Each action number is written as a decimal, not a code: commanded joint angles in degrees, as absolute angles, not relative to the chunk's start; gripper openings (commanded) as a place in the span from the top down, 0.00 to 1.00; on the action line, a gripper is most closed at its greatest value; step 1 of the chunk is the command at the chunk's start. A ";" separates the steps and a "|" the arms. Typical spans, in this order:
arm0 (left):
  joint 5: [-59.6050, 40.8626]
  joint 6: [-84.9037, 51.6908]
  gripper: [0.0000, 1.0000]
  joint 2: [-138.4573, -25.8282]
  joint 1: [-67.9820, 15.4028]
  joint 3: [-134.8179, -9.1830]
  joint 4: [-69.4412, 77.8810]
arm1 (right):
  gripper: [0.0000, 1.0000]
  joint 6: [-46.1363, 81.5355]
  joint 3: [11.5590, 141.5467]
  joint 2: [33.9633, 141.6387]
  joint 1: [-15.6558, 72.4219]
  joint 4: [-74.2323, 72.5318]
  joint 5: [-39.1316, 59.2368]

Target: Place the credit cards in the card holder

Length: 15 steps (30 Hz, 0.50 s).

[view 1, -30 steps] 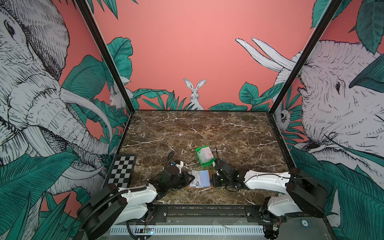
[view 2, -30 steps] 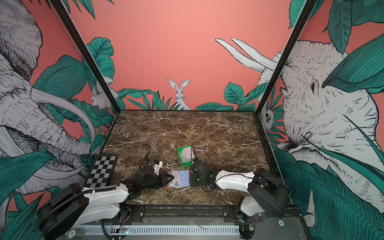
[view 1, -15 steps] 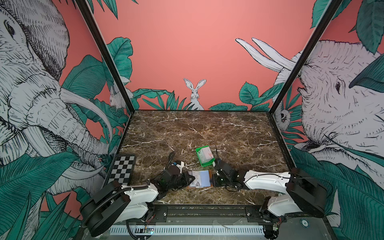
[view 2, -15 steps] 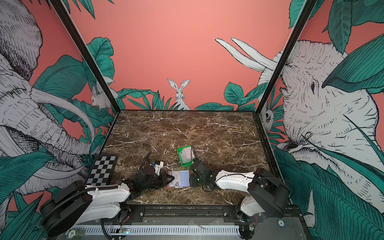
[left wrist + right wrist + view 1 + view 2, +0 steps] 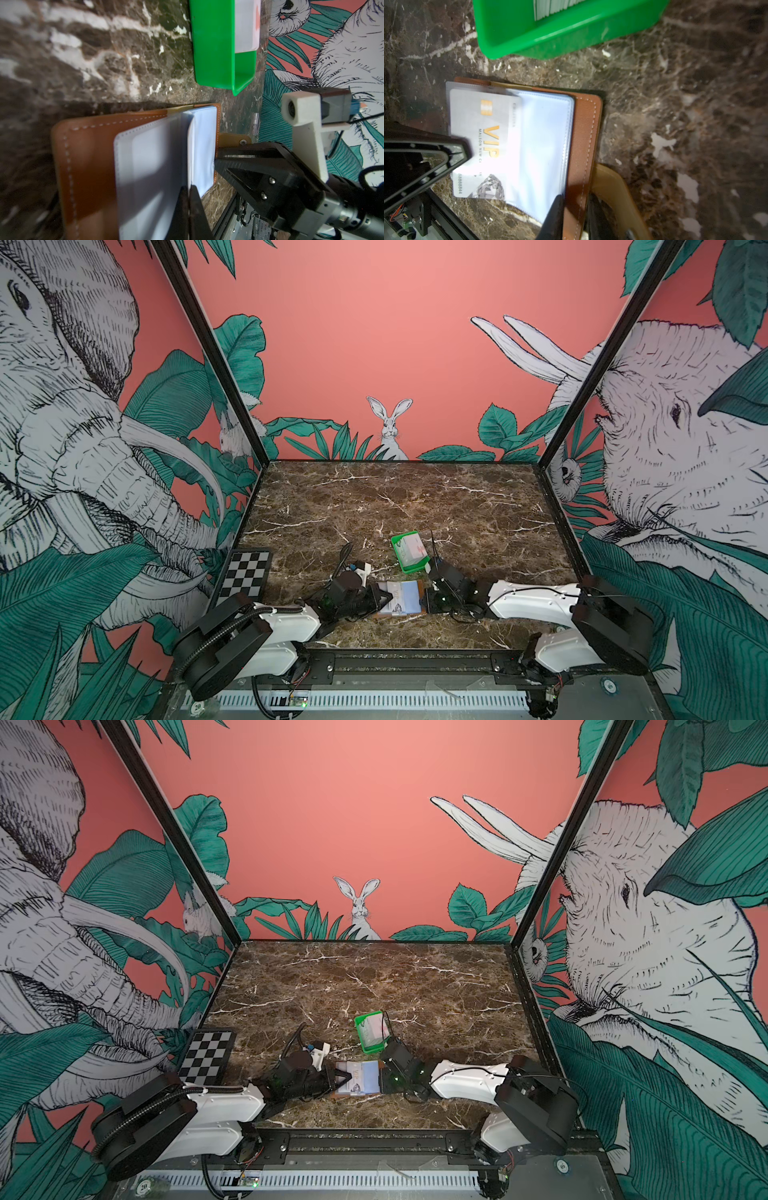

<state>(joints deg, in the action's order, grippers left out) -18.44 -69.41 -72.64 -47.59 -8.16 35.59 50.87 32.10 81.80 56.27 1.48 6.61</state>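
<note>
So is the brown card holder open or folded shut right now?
Open. The card holder lies spread on the marble table, its clear sleeves exposed and a VIP card showing among them.

One card holder at the front edge of the tabletop, one VIP card, one green tray holding a card stack too tight to count, one checkerboard by the left edge, and two grippers: left gripper, right gripper.

The white card stack runs off the edge. The black left gripper hides some VIP card lettering.
</note>
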 commanded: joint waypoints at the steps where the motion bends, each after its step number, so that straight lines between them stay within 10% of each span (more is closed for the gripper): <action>1: -18.87 -69.41 1.00 -73.61 -48.12 -8.66 34.99 | 0.79 51.31 30.92 83.90 56.57 3.86 6.07; 15: -18.35 -68.39 0.91 -75.33 -48.23 -14.18 22.85 | 0.79 51.68 30.82 84.32 56.62 5.36 5.05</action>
